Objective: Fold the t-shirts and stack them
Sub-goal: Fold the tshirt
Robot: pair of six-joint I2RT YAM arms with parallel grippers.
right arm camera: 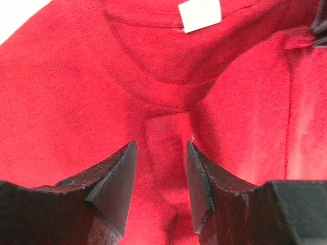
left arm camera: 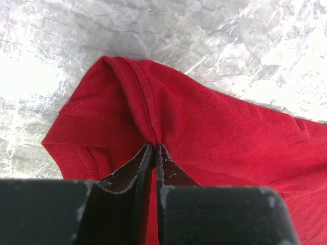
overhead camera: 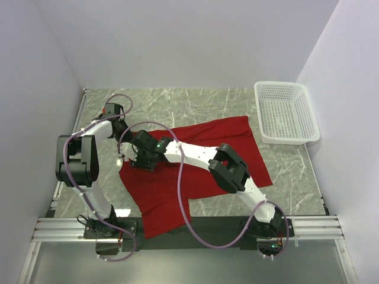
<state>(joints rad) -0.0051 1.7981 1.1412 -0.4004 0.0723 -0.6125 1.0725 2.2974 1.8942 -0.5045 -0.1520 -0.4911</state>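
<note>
Grey marbled bench (overhead camera: 195, 100) is enclosed by plain white walls. On its middle a deep red short-sleeved cloth t-shirt (overhead camera: 160, 195) is spread, with one sleeve lying at the bench's near edge by the arm bases. On the shirt's left side, a raised fold of a sleeve is pinched between the nearly closed jaws of the left claw (left arm camera: 155, 148). Close by, the right claw (right arm camera: 161, 153) is held over the collar area with its jaws apart and nothing taken. The small white neck tag (right arm camera: 200, 14) is seen just beyond it. Farther off, at the far right corner, a white mesh plastic basket (overhead camera: 287, 112) is set near the shirt's far corner. The cloth is judged light, limp and prone to bunching. It is best taken at seams, hems or corners, where doubled layers can be nipped, and drawn slowly so that wrinkles are not dragged in.
</note>
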